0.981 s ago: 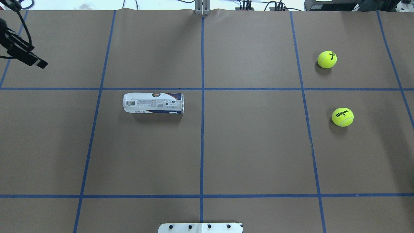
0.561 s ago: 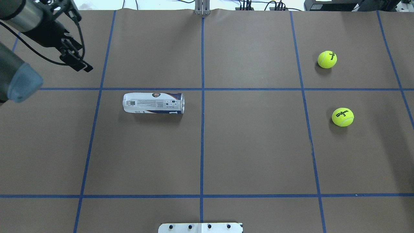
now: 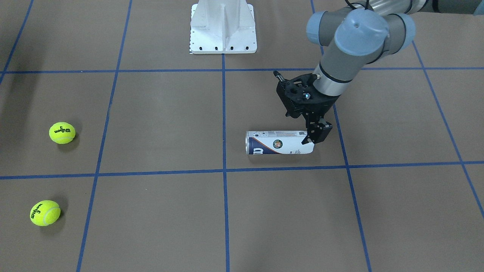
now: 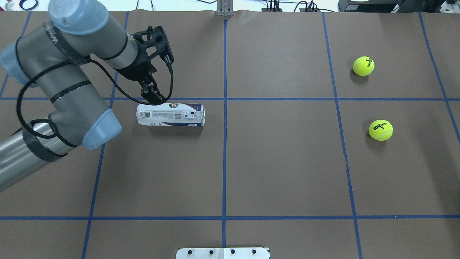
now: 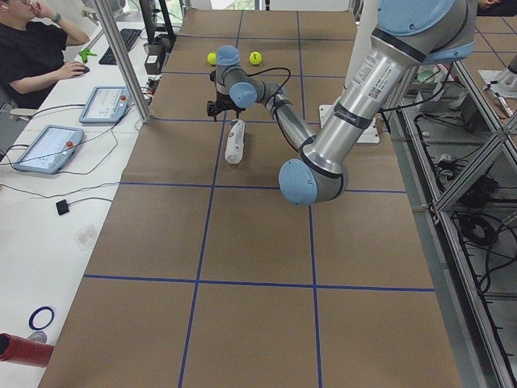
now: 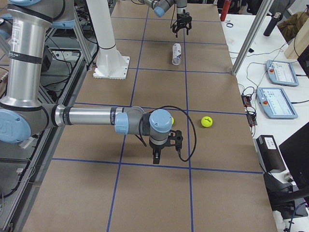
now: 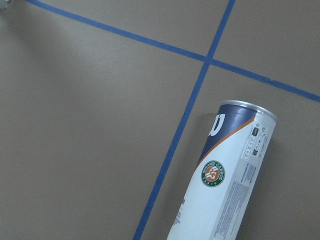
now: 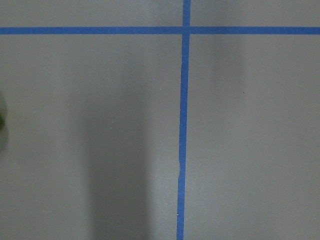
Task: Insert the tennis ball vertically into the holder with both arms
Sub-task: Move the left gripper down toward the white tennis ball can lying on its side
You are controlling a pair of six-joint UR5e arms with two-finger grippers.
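The holder (image 4: 170, 114) lay on its side on the table (image 4: 280, 172), with its silvery open end toward the middle. It looked light, thin and smooth, so it could roll or slip, and a hard squeeze might dent it. The best place to hold it seemed to be across the round body, near the shut end. The left gripper (image 4: 155, 98) pointed down right by that end, its arm reaching far out. The right gripper (image 6: 164, 145) hung high near a tennis ball (image 6: 206, 122), well apart from the holder. Both grippers' jaws were spread wide
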